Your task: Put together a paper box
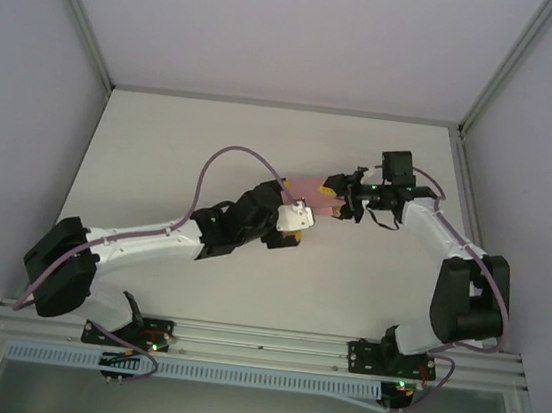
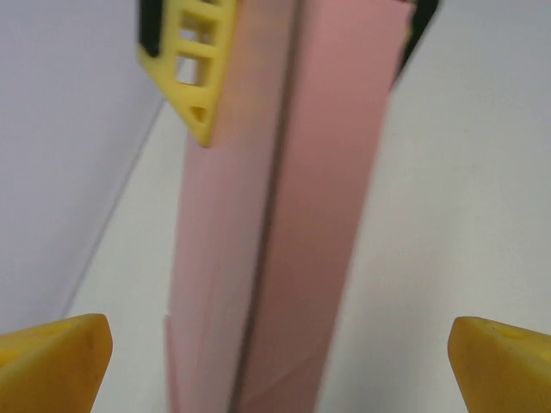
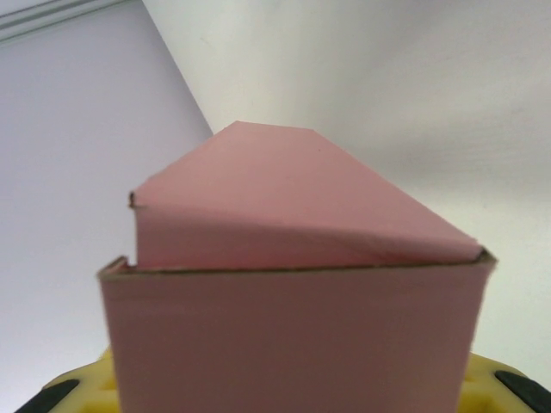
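Pink paper box, flap angled, sits between yellow fingers.

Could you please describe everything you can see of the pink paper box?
The salmon-pink paperboard box is thin, plain and creased. It is folded into a long, narrow shape, with one tapered end flap not tucked in. It sits over the middle of the white table, between the arms. The right gripper clamps one end with its yellow fingers. The left gripper is open and flanks the box without touching it.
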